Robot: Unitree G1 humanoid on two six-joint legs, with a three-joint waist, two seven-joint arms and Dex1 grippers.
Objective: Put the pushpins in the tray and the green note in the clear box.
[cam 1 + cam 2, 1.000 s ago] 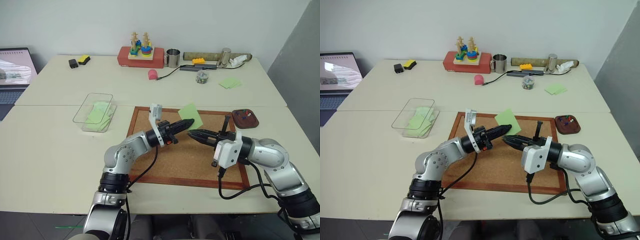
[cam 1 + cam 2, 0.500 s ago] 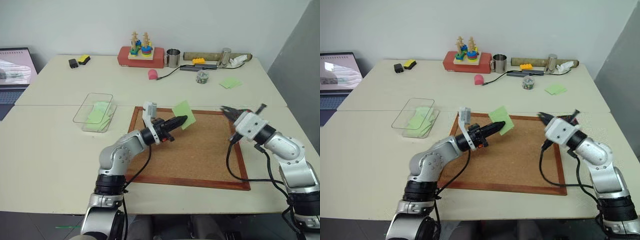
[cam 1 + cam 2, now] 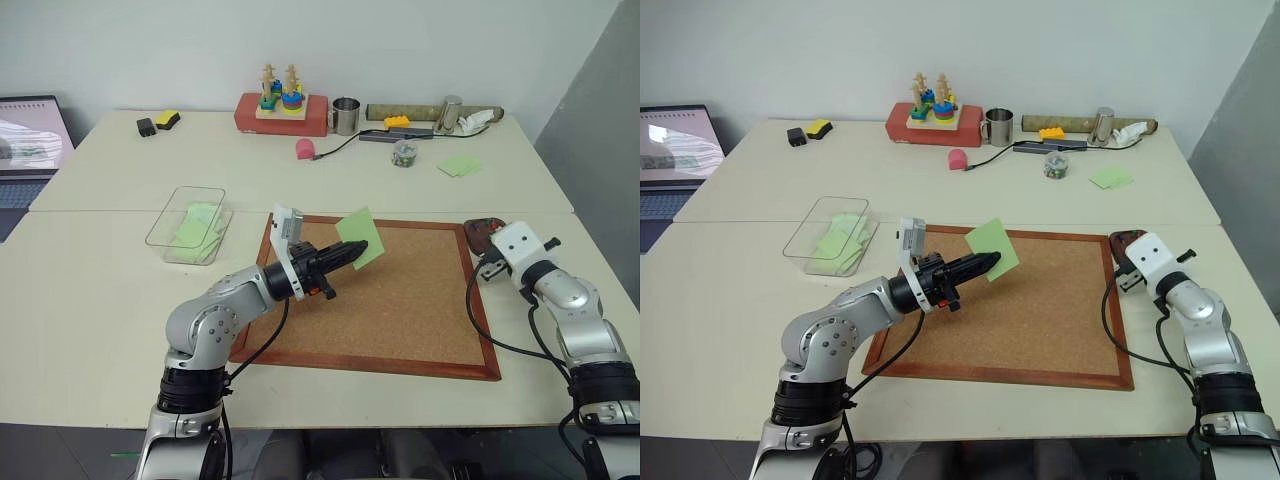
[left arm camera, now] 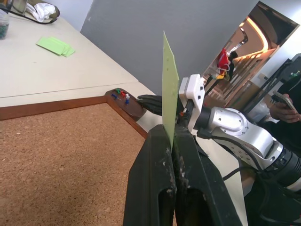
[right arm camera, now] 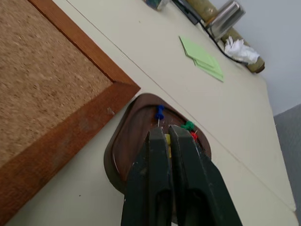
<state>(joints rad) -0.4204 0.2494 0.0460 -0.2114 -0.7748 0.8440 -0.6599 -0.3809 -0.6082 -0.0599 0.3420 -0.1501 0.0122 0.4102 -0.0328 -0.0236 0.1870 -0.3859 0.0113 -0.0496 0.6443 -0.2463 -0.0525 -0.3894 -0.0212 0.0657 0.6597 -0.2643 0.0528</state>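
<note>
Over the tray (image 5: 123,141), right tool (image 5: 168,136) barely parted; left tool (image 4: 171,141) grips green note (image 4: 169,99).

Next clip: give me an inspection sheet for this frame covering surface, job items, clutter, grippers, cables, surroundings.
Surface: pale tables pushed together, cork board in front.
Job's things: green note lifted off the board; tray right of the board holds coloured pushpins; clear box left, green paper inside.
Clutter: toy stacker, metal mug, spare green notes at the far edge.
Grippers: left gripper shut on the note; right gripper over the tray, jaws slightly apart.
Cables: black cable by the mug.
Surroundings: laptop far left, white wall.
</note>
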